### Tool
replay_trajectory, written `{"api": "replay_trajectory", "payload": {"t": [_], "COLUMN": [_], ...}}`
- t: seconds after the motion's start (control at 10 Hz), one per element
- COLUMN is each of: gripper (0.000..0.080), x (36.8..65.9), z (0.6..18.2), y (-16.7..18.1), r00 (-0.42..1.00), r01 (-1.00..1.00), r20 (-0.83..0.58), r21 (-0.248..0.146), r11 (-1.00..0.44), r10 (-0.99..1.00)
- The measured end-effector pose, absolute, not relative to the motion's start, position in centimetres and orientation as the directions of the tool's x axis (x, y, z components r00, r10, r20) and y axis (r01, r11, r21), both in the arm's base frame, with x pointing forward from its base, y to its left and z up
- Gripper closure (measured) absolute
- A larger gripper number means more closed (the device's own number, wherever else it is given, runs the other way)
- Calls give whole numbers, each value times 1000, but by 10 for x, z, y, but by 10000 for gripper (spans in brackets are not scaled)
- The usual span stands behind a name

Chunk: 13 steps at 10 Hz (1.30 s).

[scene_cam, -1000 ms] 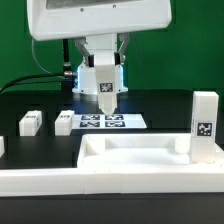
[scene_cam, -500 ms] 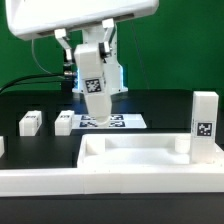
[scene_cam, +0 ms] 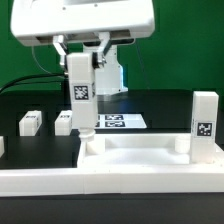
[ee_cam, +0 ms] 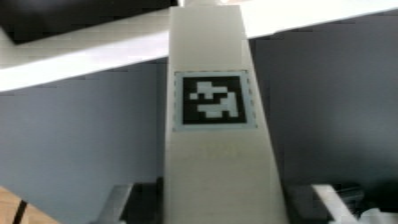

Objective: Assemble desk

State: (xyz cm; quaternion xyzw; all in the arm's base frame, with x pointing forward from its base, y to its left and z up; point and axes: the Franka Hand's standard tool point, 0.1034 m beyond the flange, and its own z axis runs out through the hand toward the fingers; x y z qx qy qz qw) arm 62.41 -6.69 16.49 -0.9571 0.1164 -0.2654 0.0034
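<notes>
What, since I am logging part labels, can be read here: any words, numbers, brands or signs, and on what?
No words, numbers or brands are readable.
Only black-and-white square tags, patterns without letters, on the lifted leg, the standing leg, two lying legs and the marker board.

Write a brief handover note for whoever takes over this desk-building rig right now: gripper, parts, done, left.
The gripper is shut on the held leg, upright, its lower end at the panel corner on the exterior view's left; whether it is seated cannot be told.
Parts: the upright leg stands at the panel's right end; two loose legs lie on the table beside the marker board.
Done: apparently one leg placed.
Left: seat the held leg, then the loose legs.
</notes>
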Motion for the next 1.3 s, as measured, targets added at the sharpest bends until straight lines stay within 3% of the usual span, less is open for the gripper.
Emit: {"api": "replay_trajectory", "payload": {"t": [0.2, 0.5, 0.8, 1.3], "gripper": [509, 509, 509, 509], "x": [629, 634, 646, 633], "z": [162, 138, 136, 134], "y": [-63, -54, -53, -59], "r00": [834, 845, 833, 837], "r01": [-214, -218, -220, -229], "r20": [507, 487, 508, 499], "r21": [-67, -66, -62, -56], "r11": [-975, -974, -974, -972], "r10": [-218, -222, -220, -225]}}
